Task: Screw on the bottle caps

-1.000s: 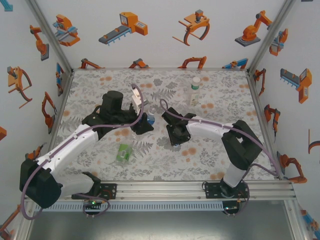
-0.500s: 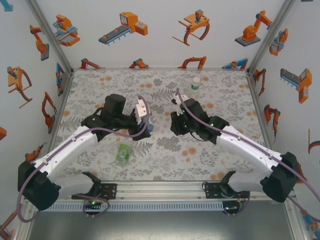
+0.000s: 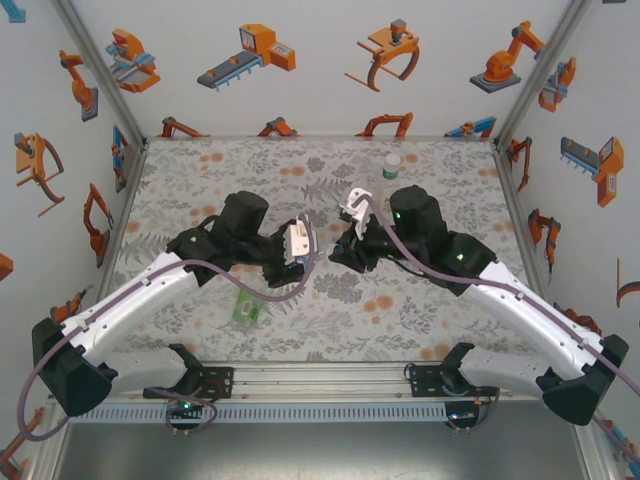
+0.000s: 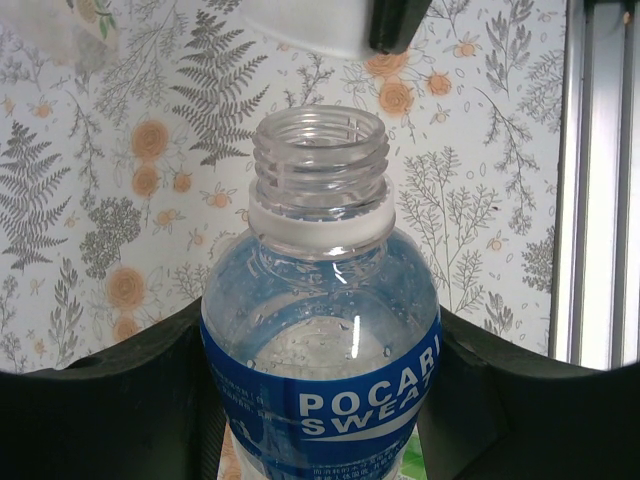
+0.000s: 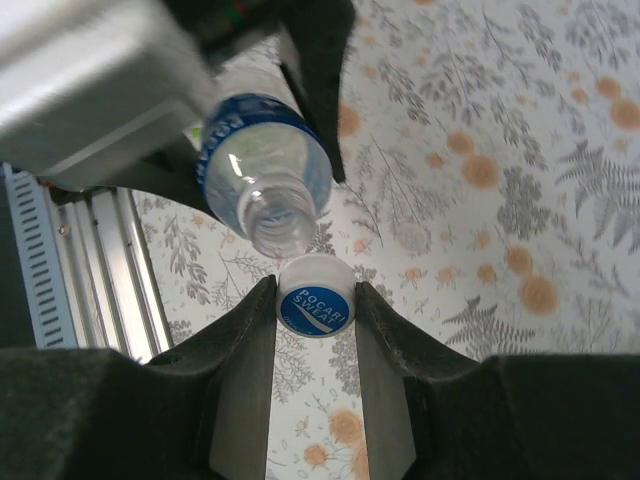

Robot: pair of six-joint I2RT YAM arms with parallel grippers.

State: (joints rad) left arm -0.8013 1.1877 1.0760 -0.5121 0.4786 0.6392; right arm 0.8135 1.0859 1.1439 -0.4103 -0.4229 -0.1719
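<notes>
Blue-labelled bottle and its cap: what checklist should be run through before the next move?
1. Grip on the blue-labelled bottle by the left gripper: ok, clamped at the label.
2. The bottle mouth bare, threads unobstructed: ok.
3. The cap held in the right gripper: ok, pinched at its sides.
4. Cap brought up to the mouth: ok, close but apart.
5. Cap's open side squarely facing the mouth: cannot tell.
6. Cap on the threads: not ok, not yet touching.
</notes>
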